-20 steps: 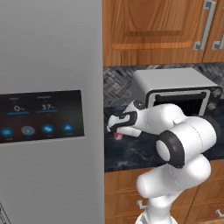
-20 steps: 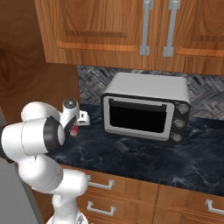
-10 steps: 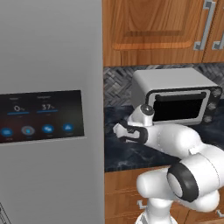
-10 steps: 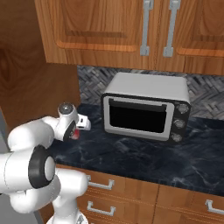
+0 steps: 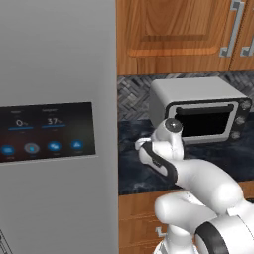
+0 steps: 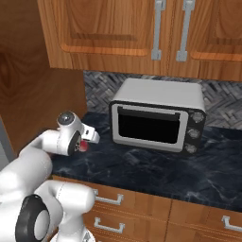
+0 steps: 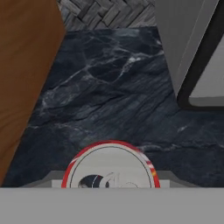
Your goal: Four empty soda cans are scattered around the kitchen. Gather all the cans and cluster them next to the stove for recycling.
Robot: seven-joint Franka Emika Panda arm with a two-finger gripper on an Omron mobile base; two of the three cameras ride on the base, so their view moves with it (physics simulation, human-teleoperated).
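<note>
Just right, toaster oven [image 7: 192, 52]

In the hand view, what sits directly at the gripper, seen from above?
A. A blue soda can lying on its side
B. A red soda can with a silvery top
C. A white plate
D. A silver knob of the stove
B: the hand view shows the round silvery top and red rim of the soda can at the gripper, above the dark marble counter beside the toaster oven.
</note>
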